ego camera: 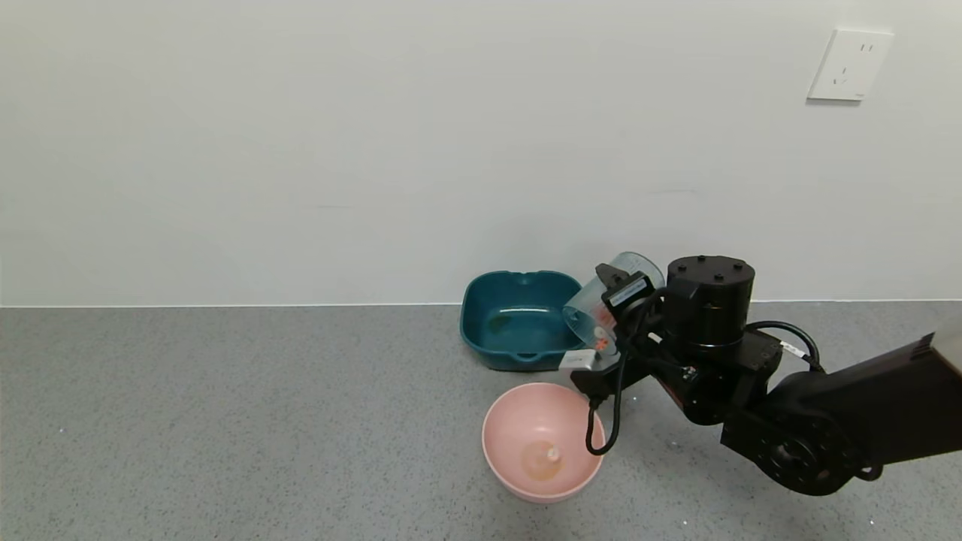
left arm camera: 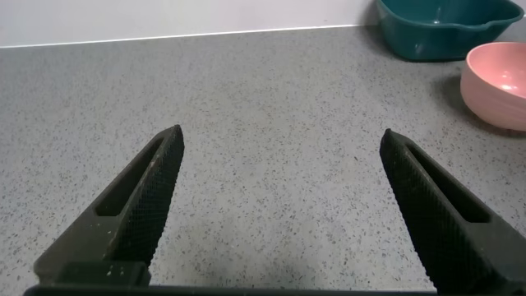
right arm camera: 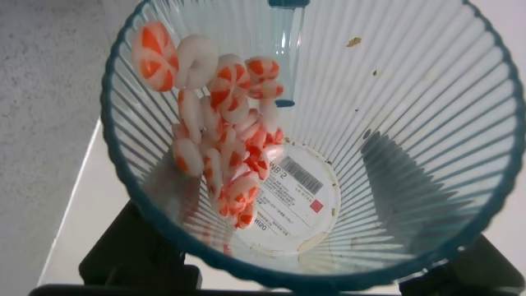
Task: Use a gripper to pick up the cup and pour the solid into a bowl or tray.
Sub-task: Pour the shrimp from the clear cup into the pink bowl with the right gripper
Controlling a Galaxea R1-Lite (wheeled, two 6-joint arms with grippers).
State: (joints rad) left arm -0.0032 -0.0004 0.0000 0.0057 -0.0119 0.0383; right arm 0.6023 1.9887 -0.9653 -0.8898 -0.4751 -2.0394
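Observation:
My right gripper (ego camera: 612, 319) is shut on the translucent blue-green ribbed cup (ego camera: 605, 304) and holds it tilted, mouth down toward the left, above the far right rim of the pale pink bowl (ego camera: 500, 439). In the right wrist view I look into the cup (right arm camera: 394, 140); the orange-red and white ring pieces (right arm camera: 222, 140) slide along its wall toward the rim. One small piece (ego camera: 554, 453) lies on the tan circle at the bowl's bottom. My left gripper (left arm camera: 279, 205) is open and empty over bare counter, out of the head view.
A dark teal squarish tray (ego camera: 518, 319) stands behind the bowl against the wall, just left of the cup. It and the pink bowl (left arm camera: 501, 82) also show in the left wrist view. A grey speckled counter (ego camera: 225, 421) stretches to the left.

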